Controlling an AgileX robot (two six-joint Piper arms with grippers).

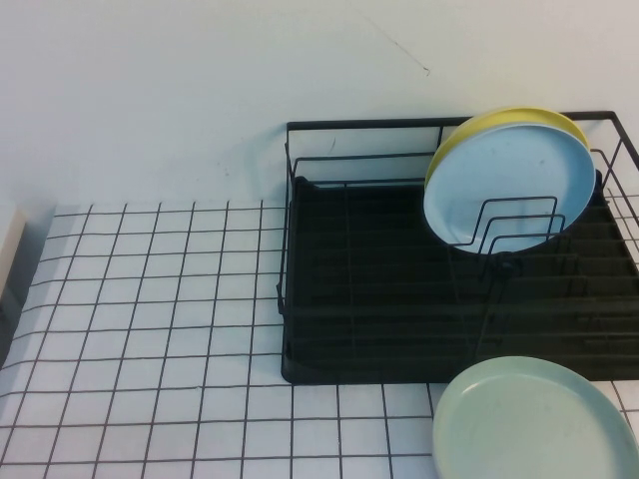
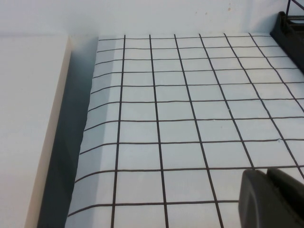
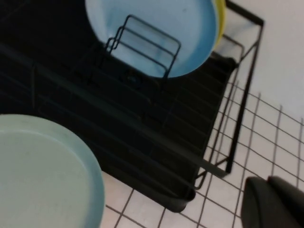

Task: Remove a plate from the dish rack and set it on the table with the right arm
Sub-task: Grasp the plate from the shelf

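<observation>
The light blue plate (image 1: 507,185) stands on edge in the black wire dish rack (image 1: 379,299), leaning back against a yellow plate (image 1: 499,122) just behind it, whose rim shows along the blue plate's top from about 10 to 2 o'clock. Upright wire dividers (image 1: 514,225) cross the front of the blue plate's lower half. In the high view the rack fills the right half of the white gridded table (image 1: 150,329), and the two standing plates sit at its 1 o'clock corner. A pale green plate (image 1: 534,419) lies flat on the table touching or just in front of the rack's near edge, at about 5 o'clock from the rack's centre. Neither arm shows in the high view. The left gripper (image 2: 273,199) appears only as a dark edge in the left wrist view, over bare table well apart from the rack; whether it is spread or pressed together cannot be told. The right gripper (image 3: 273,204) likewise shows only a dark corner in the right wrist view, over the table beside the rack's corner, with its state impossible to tell.
</observation>
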